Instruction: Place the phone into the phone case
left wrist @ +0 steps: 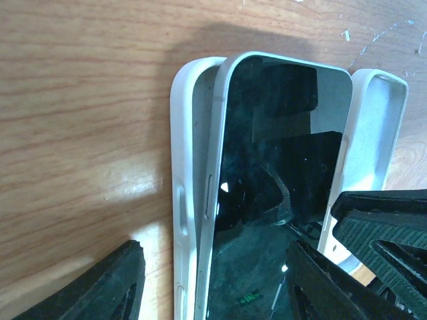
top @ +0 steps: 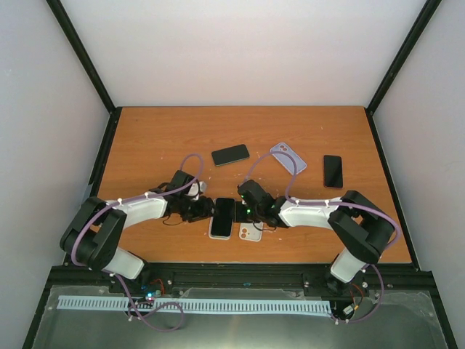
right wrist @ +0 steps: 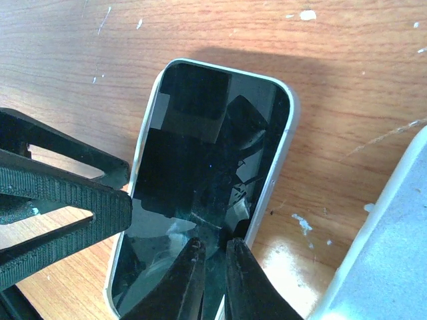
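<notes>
Phone [left wrist: 280,153] half seated in white case [left wrist: 181,147]; pressing it flat is left.
Left gripper [top: 205,211] stands spread at the case; the phone lies between both grippers, one long side above the wall. Right gripper [right wrist: 215,270], fingers pressed together, rests on the screen. A second case [top: 250,233] lies close beside and may crowd it.

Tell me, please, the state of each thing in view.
phone: in white case, one long edge raised
white case: holds phone, partly fitted
left hand: open, astride the phone
right hand: shut, tips over the phone
spare white case: empty
lilac case: empty
far phone: bare, screen dark
right phone: bare, screen dark
</notes>
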### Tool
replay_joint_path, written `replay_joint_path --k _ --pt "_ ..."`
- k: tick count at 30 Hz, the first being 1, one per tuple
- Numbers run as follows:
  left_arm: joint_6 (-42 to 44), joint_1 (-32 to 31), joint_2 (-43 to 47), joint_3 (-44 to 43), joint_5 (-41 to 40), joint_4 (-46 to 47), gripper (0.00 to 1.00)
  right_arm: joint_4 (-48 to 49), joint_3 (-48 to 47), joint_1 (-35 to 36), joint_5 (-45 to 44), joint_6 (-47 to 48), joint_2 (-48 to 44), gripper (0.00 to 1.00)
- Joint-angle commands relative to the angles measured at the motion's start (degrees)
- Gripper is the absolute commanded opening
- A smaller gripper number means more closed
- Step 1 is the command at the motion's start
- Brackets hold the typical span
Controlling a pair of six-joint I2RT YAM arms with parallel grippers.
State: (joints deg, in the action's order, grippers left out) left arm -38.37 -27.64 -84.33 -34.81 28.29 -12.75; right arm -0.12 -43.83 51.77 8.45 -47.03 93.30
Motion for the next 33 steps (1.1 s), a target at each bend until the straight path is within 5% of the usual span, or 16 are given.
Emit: replay_joint_path --k 1,12,33 --pt "2.2 0.3 -1.0 0.2 -0.3 2.5 0.59 1.3 -1.3 0.2 0.2 0.0 0.9 0.12" --pt "0.9 -0.1 -4.2 0.0 6.6 7.8 0.5 -5.0 -0.2 0.2 -7.2 0.5 -3.7 0.23" --pt "0.9 -0.1 -1.8 2.2 4.9 5.4 0.46 2.0 -0.3 1.1 -0.3 -0.9 2.0 0.16"
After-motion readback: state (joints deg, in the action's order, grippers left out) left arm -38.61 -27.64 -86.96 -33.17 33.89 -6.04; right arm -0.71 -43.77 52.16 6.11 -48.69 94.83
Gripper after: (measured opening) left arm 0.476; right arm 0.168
